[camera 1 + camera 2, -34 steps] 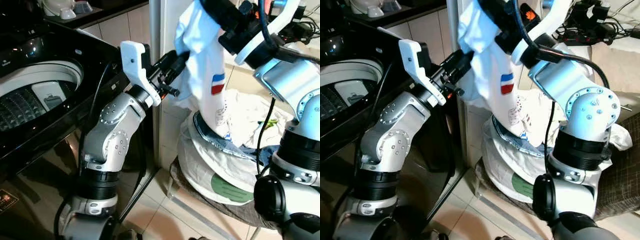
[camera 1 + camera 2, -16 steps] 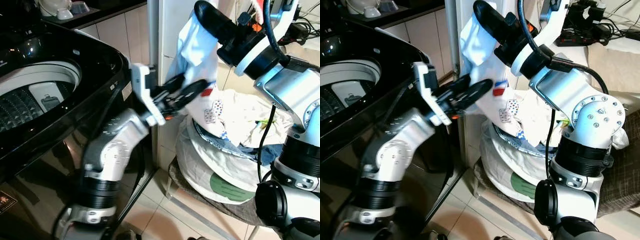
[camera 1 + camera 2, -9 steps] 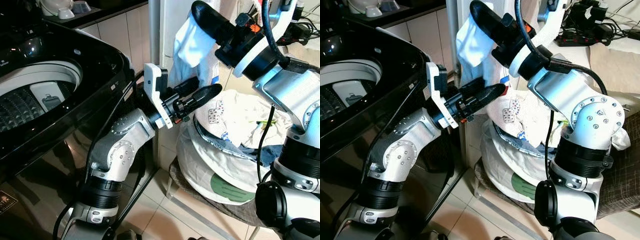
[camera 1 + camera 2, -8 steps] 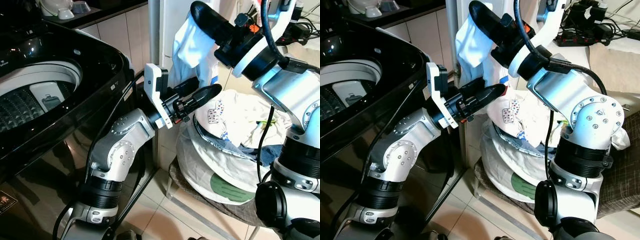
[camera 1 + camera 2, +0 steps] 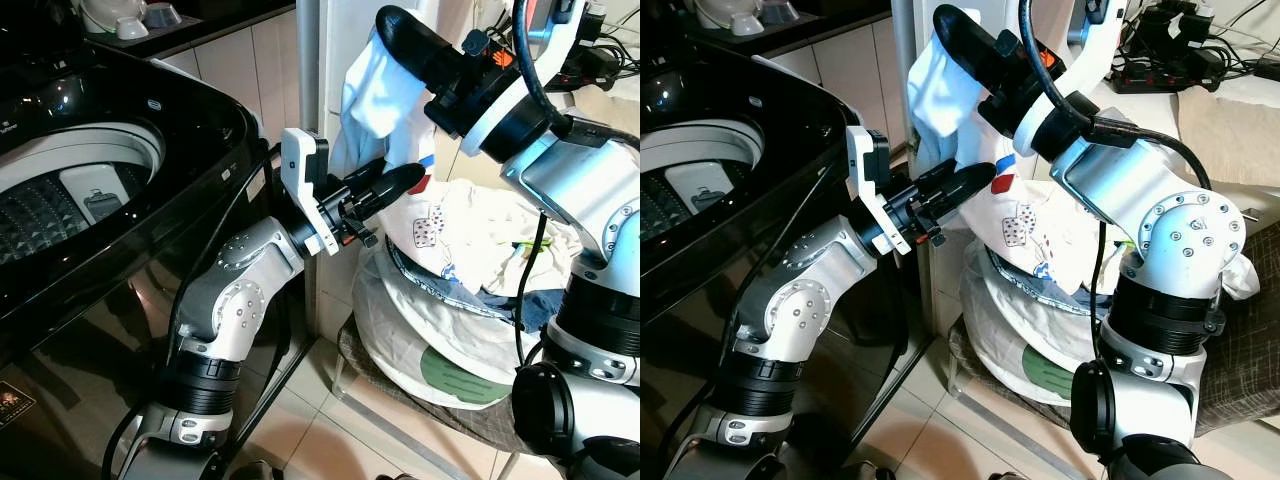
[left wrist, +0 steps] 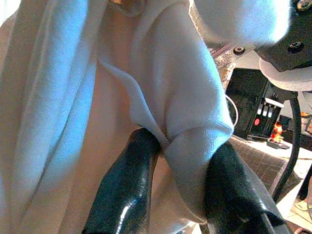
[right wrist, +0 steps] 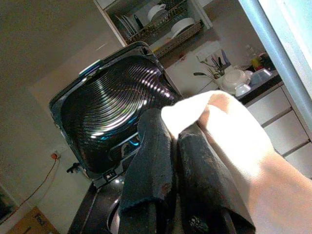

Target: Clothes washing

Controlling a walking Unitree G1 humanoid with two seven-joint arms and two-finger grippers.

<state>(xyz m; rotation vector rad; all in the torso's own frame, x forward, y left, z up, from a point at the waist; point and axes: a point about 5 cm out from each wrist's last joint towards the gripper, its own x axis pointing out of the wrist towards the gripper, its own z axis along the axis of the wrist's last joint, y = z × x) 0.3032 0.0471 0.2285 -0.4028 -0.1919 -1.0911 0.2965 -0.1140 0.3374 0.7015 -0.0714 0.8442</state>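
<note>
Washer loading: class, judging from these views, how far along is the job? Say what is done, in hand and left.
Done: the washer stands open. In hand: the right tool is shut on a white shirt, held up beside the washer, and the left tool is open around a fold lower down. Left: the shirt is not yet in the drum, and a pile of laundry waits.

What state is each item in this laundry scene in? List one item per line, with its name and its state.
Washing machine: lid up, drum open.
White T-shirt: lifted, hanging, gripped by the right arm only.
Right end effector: shut on the shirt's top.
Left end effector: fingers either side of a shirt fold.
Laundry pile: heaped beside the machine.
</note>
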